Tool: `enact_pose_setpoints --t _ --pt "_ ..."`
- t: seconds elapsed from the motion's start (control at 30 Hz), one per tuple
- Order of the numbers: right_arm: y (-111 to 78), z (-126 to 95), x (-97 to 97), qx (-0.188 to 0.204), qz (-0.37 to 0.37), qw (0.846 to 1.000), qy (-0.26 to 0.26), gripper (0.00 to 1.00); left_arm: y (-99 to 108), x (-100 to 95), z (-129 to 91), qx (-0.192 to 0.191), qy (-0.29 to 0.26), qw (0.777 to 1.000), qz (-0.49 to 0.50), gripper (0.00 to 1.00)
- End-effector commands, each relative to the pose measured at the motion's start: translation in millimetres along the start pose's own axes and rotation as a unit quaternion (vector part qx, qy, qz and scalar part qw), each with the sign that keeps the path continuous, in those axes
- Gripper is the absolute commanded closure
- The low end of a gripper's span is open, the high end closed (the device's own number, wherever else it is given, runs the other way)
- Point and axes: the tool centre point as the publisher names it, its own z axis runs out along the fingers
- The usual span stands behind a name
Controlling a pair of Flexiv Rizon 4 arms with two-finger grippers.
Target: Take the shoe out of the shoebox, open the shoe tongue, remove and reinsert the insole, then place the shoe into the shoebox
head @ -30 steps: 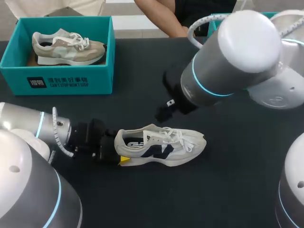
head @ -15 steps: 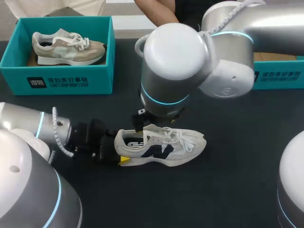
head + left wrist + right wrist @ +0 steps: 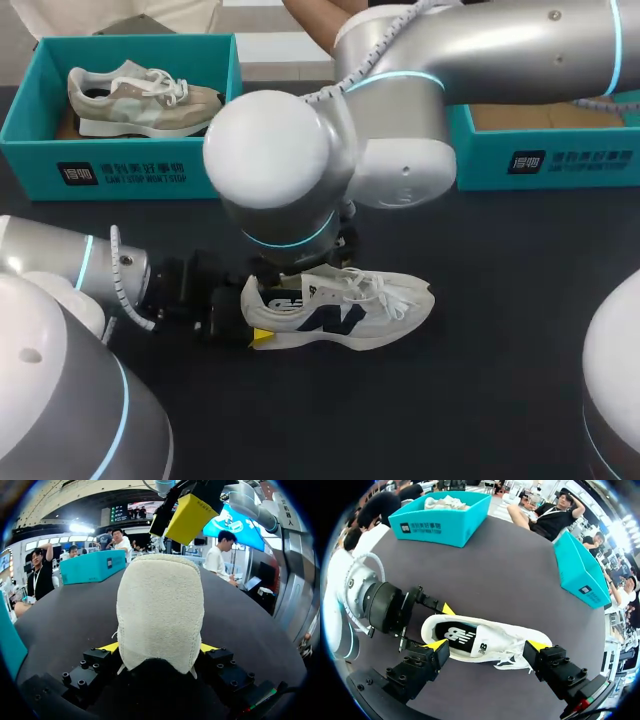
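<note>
Where the left arm (image 3: 60, 270) comes in at the lower left of the head view, its left gripper (image 3: 250, 325) is clamped on the heel of the white shoe (image 3: 340, 310). The left wrist view confirms this: the left gripper (image 3: 159, 647) has a yellow tip pressed to each side of the heel of the shoe (image 3: 160, 605). The shoe stands on its sole on the dark table (image 3: 500, 400), below centre of the frame, outside both boxes, heel toward frame left and toe toward frame right, laces loose over the tongue. The right arm (image 3: 400, 130) crosses from the upper right, and its wrist is just behind the shoe's collar, so the fingers only partly show in the head view. In the right wrist view the right gripper (image 3: 487, 647) is released, its yellow tips spread wide and hanging above the shoe (image 3: 490, 640), touching nothing. The dark insole (image 3: 462, 635) lies inside the shoe's opening. Farther back, at upper left, a teal shoebox (image 3: 120, 165) holds a beige shoe (image 3: 140, 100). At upper right, a second teal shoebox (image 3: 560, 160) sits partly hidden behind the right arm.
</note>
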Motion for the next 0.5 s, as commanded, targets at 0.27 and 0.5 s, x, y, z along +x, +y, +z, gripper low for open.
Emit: enact_pose_setpoints --t 0.27,0.5 --pt "-5.9 43 15.1 0.053 0.081 0.995 0.009 0.00 2 2.7 3 -0.001 0.001 1.000 0.000 1.00" --pt "-7.9 55 10.6 0.059 0.101 0.993 -0.011 0.00 2 2.7 3 -0.001 0.001 1.000 0.000 1.00"
